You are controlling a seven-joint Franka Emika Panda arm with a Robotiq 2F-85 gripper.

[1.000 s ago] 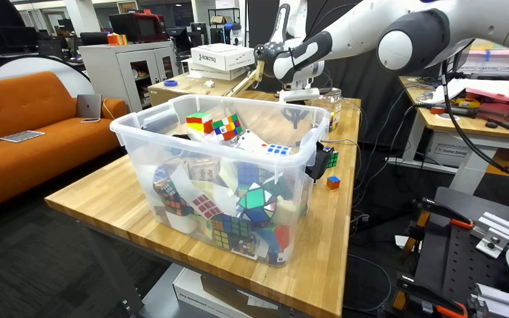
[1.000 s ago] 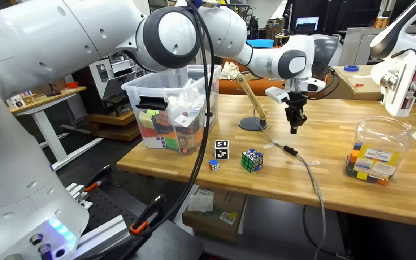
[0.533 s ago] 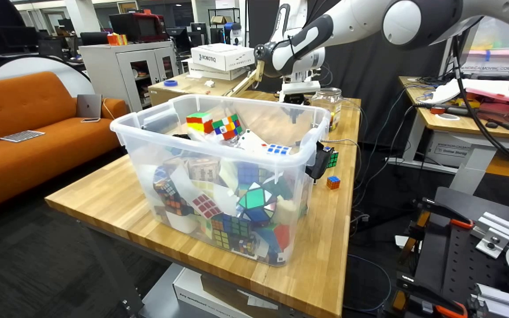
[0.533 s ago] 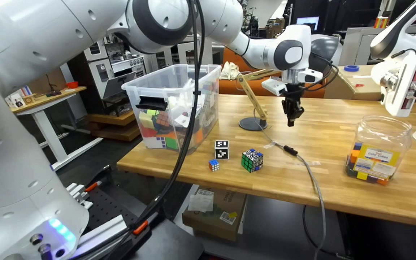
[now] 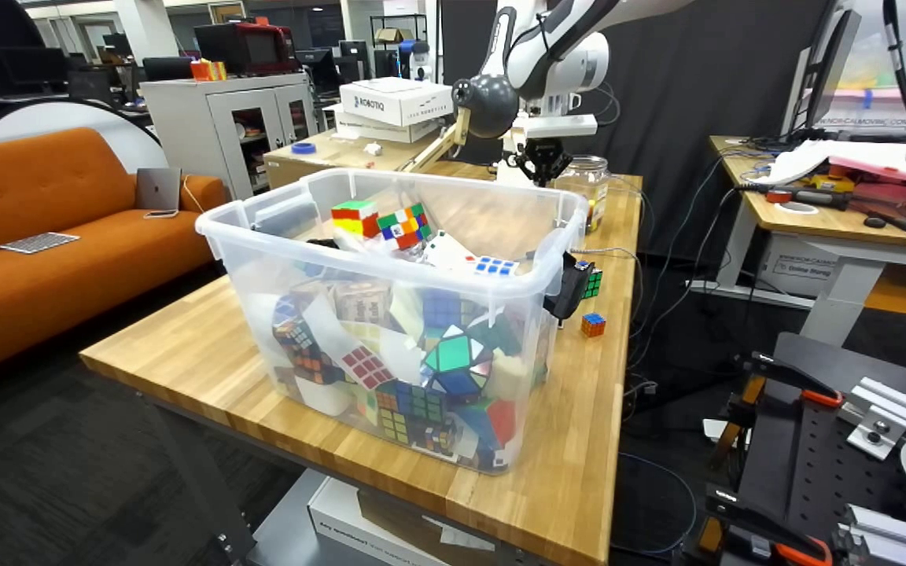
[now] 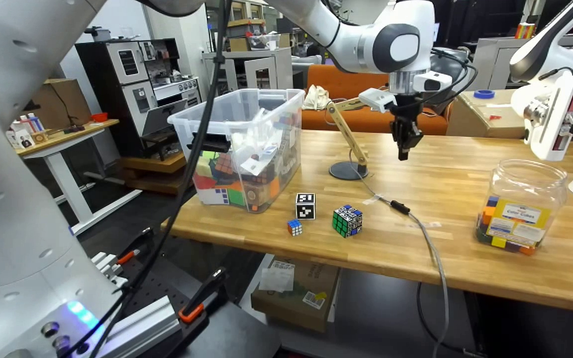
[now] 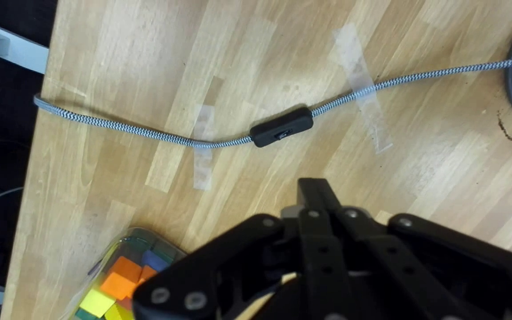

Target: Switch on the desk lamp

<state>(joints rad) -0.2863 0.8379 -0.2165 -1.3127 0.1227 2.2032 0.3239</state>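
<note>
Poke it, don't pinch it

Near side first: cord switch [image 6: 400,207], IMO light, hard plastic; just press its rocker [image 7: 283,134]; tape [image 7: 370,111] should steady it; gripper [image 7: 316,183] hangs above, slightly behind, pointing down, jaws pressed together on nothing; desk lamp [image 6: 347,133] farther back, near the bin [image 5: 382,265].

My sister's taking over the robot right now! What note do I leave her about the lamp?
Gripper: shut, nothing held, above the table, not touching the switch.
Lamp: standing on the table; the switch is on its cord, between two bits of tape.
Done: no glow shows, so probably not switched on yet.
Left: press the switch, then check for light.
</note>
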